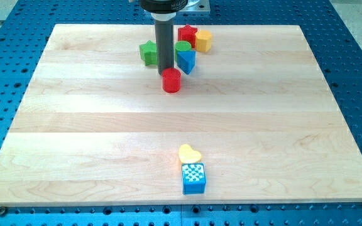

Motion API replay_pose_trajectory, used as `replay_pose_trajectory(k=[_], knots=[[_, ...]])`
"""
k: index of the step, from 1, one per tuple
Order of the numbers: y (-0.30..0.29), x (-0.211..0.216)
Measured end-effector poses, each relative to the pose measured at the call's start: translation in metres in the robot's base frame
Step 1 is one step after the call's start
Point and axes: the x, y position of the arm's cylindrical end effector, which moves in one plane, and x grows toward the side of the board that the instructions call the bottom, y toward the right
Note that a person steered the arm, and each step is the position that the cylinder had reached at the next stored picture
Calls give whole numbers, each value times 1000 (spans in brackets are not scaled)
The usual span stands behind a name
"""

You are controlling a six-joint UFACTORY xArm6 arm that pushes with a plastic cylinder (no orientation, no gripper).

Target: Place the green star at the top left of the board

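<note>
While the wooden board (74,138) fills most of the frame, the green star (148,53) lies at upper centre, just left of the dark rod (164,47). My tip (165,70) meets the board between that star and the red cylinder (171,81); having no fingers, it grasps nothing. Rightward cluster a green block (182,47), blue triangular block (186,61), red block (187,34) and yellow block (203,41). At lower centre, a yellow heart (189,154) touches a blue cube (193,178).

my tip seems hidden behind the red cylinder (171,81); the rod (164,47) is just left of a green block (182,47).
</note>
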Motion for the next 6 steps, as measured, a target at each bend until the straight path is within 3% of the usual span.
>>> replay_pose_trajectory(k=[2, 6], knots=[[1, -22], [-147, -22]])
